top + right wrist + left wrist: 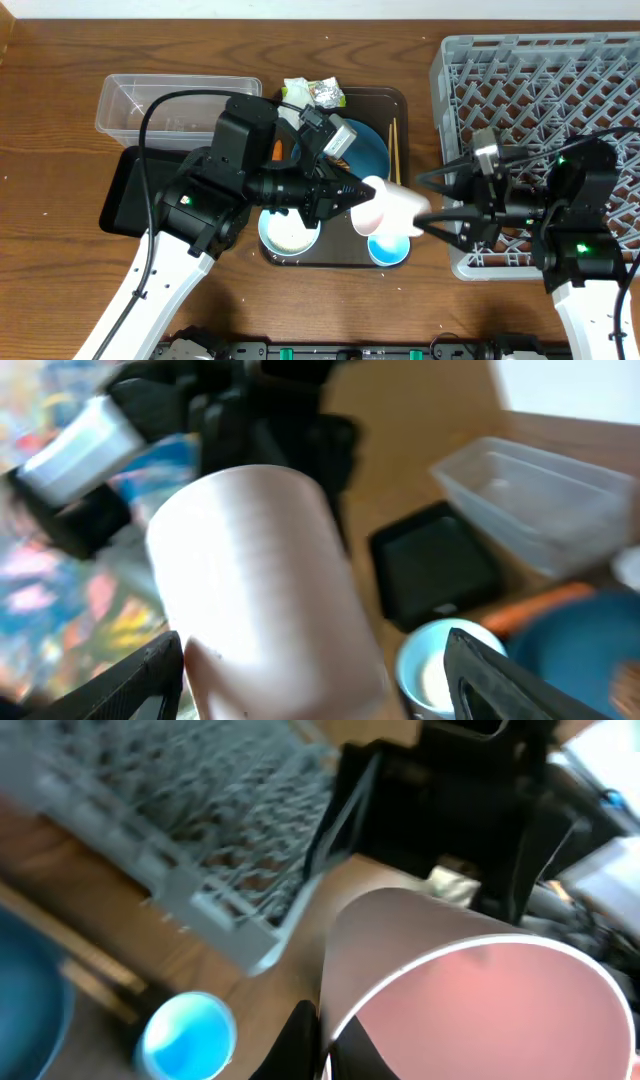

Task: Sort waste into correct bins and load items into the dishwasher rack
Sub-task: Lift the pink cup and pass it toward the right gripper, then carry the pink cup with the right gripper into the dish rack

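Note:
My left gripper (352, 193) is shut on the rim of the small pink cup (393, 206) and holds it on its side in the air above the brown tray's right end. In the left wrist view one finger of the gripper (325, 1042) is inside the cup (470, 990) and one outside. My right gripper (436, 205) is open, its fingers spread either side of the cup's base (260, 580). The small blue cup (388, 248) stands below. The white bowl (288, 232), blue plate (368, 150) and chopsticks (393, 150) lie on the tray. The dishwasher rack (540, 90) is at the right.
White tissue (297, 90) and the green-and-silver wrapper (326, 95) lie at the brown serving tray's (400, 105) far edge. A carrot (279, 152) shows by my left arm. The clear tub (175, 105) and black tray (125, 190) are at the left.

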### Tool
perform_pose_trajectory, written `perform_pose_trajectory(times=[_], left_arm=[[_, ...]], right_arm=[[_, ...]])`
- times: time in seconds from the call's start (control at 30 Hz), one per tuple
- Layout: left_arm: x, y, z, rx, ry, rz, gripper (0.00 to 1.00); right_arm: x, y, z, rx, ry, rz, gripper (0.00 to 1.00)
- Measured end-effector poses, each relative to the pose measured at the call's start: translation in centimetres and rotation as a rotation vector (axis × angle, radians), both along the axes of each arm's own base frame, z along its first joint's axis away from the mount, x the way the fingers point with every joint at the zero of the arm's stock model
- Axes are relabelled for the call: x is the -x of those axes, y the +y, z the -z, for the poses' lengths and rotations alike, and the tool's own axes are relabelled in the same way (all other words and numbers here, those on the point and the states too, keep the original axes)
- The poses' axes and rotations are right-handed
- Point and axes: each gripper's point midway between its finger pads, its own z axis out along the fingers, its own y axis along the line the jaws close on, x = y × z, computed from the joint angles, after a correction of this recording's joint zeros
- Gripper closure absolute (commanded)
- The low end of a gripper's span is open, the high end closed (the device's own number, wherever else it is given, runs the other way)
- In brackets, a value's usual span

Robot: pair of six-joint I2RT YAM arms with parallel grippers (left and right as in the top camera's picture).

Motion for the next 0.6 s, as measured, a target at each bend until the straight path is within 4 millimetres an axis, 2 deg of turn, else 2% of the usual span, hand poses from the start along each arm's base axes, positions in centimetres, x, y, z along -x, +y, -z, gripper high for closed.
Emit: perform_pose_trajectory(times=[0.1,0.23,0.33,0.37,0.4,0.43,0.53,0.6], left_arm=[[0.5,-0.3,-0.8,0.039,-0.011,0.041,0.94],[0.9,-0.4,-1.3,0.063,-0.012,0.07,0.94],[0.9,-0.2,-1.3,0.068,-0.01,0.072,0.93],[0.9,-0.2,-1.4,0.068,-0.011,0.071,0.86],[0.8,-0.2,-1.3,0.067,-0.014,0.07,0.69],[0.8,-0.2,-1.4,0.069,-0.018,0.07,0.59],[0.7,-0.4,-1.2,0.056,-0.028,0.059,0.41],[0.0,-0.3,-0.8,0.032,-0.032,0.021,0.36]], right_arm=[[1.4,1.0,-0.8,-0.016,-0.039,-0.085,0.28],[2.8,2.3,-1.1,-0.023,-0.064,-0.167,0.4],[2.8,2.9,-1.0,-0.014,-0.059,-0.165,0.45],[2.8,3.0,-1.0,-0.011,-0.056,-0.162,0.47],[2.8,3.1,-0.9,-0.009,-0.053,-0.161,0.48],[2.8,3.3,-0.9,-0.005,-0.052,-0.159,0.49],[2.3,3.5,-0.7,0.006,-0.051,-0.132,0.51],[1.8,3.3,-0.5,0.014,-0.041,-0.102,0.52]])
